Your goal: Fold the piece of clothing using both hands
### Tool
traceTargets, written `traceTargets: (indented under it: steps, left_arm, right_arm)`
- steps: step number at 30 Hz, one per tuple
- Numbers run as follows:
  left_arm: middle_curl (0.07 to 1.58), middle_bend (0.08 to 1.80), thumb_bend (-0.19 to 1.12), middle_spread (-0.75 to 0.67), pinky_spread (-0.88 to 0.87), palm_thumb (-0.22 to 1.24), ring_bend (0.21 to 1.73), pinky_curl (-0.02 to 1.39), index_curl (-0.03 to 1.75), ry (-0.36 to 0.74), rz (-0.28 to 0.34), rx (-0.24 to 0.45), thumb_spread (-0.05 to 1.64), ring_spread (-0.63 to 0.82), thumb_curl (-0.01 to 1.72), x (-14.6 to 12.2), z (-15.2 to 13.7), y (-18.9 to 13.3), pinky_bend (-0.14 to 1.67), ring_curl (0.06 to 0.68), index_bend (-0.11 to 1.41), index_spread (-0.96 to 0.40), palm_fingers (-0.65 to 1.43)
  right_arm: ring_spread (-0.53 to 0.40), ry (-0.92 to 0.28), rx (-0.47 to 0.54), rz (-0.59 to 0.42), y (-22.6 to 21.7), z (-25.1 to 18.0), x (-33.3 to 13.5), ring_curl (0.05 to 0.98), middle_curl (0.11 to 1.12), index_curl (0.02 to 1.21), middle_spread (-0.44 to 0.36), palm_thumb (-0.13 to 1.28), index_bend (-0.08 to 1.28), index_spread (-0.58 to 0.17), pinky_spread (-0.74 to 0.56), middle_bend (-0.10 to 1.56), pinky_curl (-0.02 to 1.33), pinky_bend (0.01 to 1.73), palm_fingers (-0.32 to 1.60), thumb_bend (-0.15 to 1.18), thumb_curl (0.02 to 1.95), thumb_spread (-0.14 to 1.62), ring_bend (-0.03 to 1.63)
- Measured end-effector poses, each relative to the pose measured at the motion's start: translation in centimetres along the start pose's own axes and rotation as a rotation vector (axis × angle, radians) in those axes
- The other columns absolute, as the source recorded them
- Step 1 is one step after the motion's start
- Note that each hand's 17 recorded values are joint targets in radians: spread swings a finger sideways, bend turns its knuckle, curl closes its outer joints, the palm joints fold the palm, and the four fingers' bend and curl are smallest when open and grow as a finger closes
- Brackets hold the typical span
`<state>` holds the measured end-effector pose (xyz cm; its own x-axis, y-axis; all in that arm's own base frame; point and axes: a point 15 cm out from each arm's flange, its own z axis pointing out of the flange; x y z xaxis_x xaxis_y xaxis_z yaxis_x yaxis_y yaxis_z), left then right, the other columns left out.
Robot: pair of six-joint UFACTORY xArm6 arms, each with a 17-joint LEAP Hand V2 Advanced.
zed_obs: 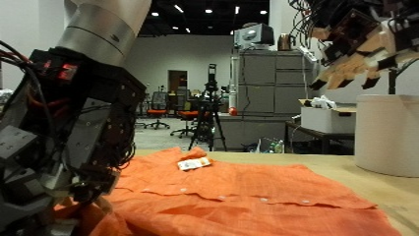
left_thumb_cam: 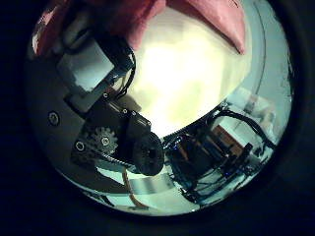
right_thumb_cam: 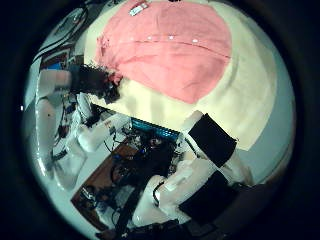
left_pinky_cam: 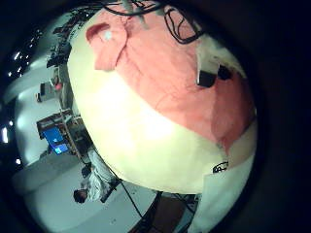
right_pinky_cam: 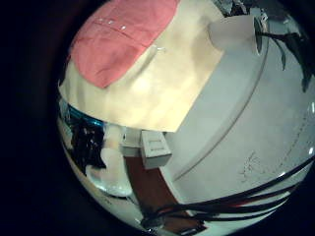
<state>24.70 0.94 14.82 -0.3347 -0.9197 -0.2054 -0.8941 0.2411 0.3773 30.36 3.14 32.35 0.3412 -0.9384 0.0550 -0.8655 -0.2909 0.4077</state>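
I see the orange shirt (zed_obs: 249,192) spread flat on the table (zed_obs: 387,206), buttoned front up, its white label (zed_obs: 194,164) at the collar on the far side. It covers much of the tabletop and leaves a bare strip along the edge on the right hand's side.

My left hand (zed_obs: 59,147) is down low at the shirt's near edge, right over the cloth. I cannot tell whether its fingers have any of the fabric; the right thumb side palm view shows that hand (right_thumb_cam: 95,80) at the shirt's (right_thumb_cam: 170,50) border, but not its grip.

My right hand (zed_obs: 351,44) hangs high above the table, well clear of the shirt, fingers loosely bent and holding nothing.
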Motion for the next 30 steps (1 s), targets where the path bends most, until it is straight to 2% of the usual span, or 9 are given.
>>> traceTargets:
  steps: [5, 11, 17, 26, 30]
  left_arm:
    - [0.62, 0.85, 0.13, -0.57, -0.74, 0.86, 0.87, 0.48, 0.51, -0.003, 0.001, -0.018, 1.13, -0.60, 0.70, -0.2, -1.2, 0.4, 1.00, 0.379, 0.45, -0.56, 1.24]
    - [0.62, 0.91, 0.13, -0.55, -0.74, 0.81, 0.90, 0.47, 0.58, 0.006, 0.002, -0.008, 1.15, -0.59, 0.80, 0.2, -2.3, 0.3, 1.02, 0.401, 0.50, -0.60, 1.22]
    - [0.62, 0.94, 0.14, -0.54, -0.73, 0.79, 0.93, 0.48, 0.62, 0.011, 0.007, 0.017, 1.16, -0.59, 0.89, 0.9, -3.5, -0.3, 1.04, 0.412, 0.49, -0.61, 1.21]
    - [0.60, 0.97, 0.15, -0.53, -0.73, 0.76, 0.94, 0.47, 0.68, 0.033, -0.005, 0.040, 1.18, -0.58, 1.02, 1.2, -4.7, -0.8, 1.06, 0.420, 0.48, -0.62, 1.20]
    - [0.59, 0.98, 0.16, -0.53, -0.73, 0.75, 0.94, 0.47, 0.70, 0.043, -0.019, 0.065, 1.18, -0.57, 1.08, 0.8, -5.9, -1.4, 1.07, 0.421, 0.48, -0.63, 1.20]
  right_arm:
    - [0.137, 0.000, -0.029, -0.013, -0.7, 3.4, -0.4, 0.241, 0.33, 0.33, 0.014, 0.63, 0.17, -0.356, 0.24, 0.20, 0.31, 0.20, 0.28, -0.01, 0.28, 1.40, 0.25]
    - [0.032, 0.003, -0.046, -0.030, -1.6, 7.8, -1.2, 0.273, 0.34, 0.32, -0.009, 0.66, 0.16, -0.327, 0.12, 0.21, 0.30, 0.19, 0.39, 0.00, 0.28, 1.42, 0.37]
    - [-0.012, 0.011, -0.064, -0.061, -2.2, 11.7, -2.4, 0.289, 0.36, 0.30, -0.029, 0.63, 0.14, -0.296, 0.06, 0.24, 0.30, 0.22, 0.37, -0.02, 0.28, 1.38, 0.42]
    - [0.075, 0.009, -0.131, -0.081, -0.9, 15.0, -3.2, 0.271, 0.37, 0.28, -0.011, 0.59, 0.14, -0.261, 0.15, 0.23, 0.32, 0.29, 0.19, -0.02, 0.28, 1.34, 0.35]
    - [0.098, 0.011, -0.116, -0.080, -1.3, 15.1, -3.2, 0.266, 0.37, 0.27, -0.006, 0.56, 0.15, -0.259, 0.17, 0.23, 0.32, 0.30, 0.18, -0.02, 0.29, 1.29, 0.34]
